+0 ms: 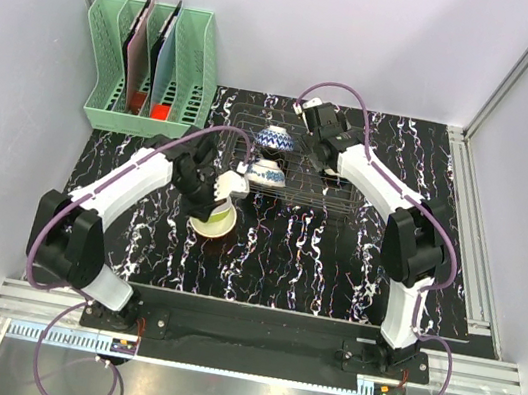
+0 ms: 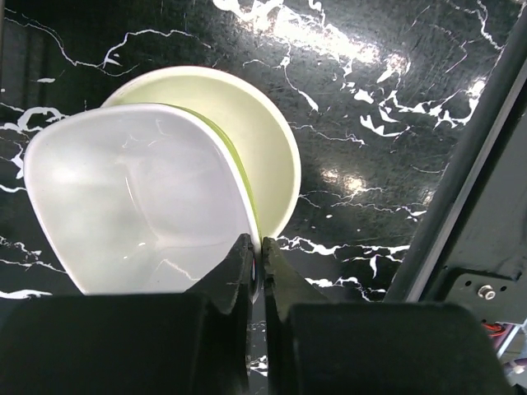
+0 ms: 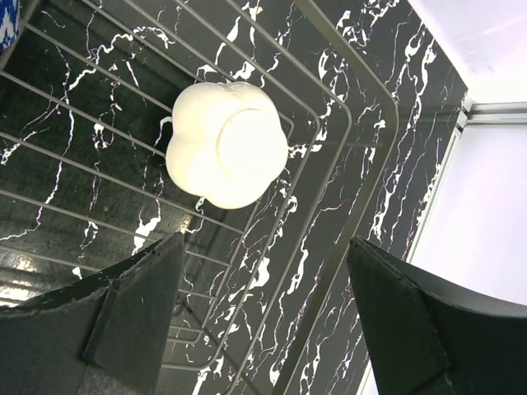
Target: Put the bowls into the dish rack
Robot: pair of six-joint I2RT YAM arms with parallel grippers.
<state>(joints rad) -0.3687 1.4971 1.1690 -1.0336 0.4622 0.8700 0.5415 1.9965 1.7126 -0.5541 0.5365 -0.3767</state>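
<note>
Okay, the left gripper point(image 2: 257, 247) is pinched tight on the rim of a white bowl point(image 2: 140, 206), a finger on either side of the wall. The bowl hangs tilted over the green bowl point(image 2: 268, 144), which sits on the marbled table point(image 2: 370, 99); can't tell if the two touch. The dish rack point(image 1: 306, 189) is just beyond and to the right. It has two blue-patterned bowls point(image 1: 275, 140) at its left end and a flower-shaped bowl point(image 3: 229, 148) upside down further along. The right gripper point(image 3: 263, 247) hovers above that one, jaws wide apart, holding nothing.

The step in hand looks like setting the white bowl down into the green bowl. To do it well:
- Come down gently on the green bowl so it doesn't get dragged.
- Keep the pinch firm, since a rim grip lets a bowl swing.
- Go over the green bowl's rim, not into it.
- Set it down steadily before letting go.
</note>
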